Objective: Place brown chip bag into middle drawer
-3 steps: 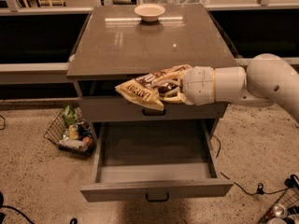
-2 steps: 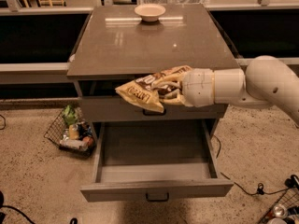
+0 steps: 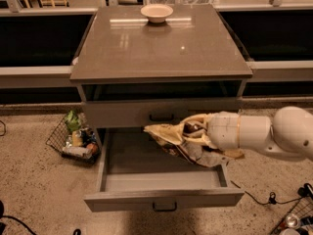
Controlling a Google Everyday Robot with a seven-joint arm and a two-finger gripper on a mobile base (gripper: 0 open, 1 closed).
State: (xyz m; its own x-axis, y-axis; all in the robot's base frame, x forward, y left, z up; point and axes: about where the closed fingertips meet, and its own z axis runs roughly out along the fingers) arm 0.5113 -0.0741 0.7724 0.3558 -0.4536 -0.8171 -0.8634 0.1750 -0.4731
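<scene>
The end effector (image 3: 198,137) is clamped on the right end of the brown chip bag (image 3: 168,137), hanging over the open middle drawer (image 3: 164,199); looks light, crinkly, slippery, so that end-pinch seems right.

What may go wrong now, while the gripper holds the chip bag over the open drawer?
1. The gripper holds the brown chip bag over the right side of the middle drawer; its crumpled end seems above the right wall, so on release it might catch there or slip outside.
2. The upper drawer front is close above the bag; a lifting arm might bump it.
</scene>
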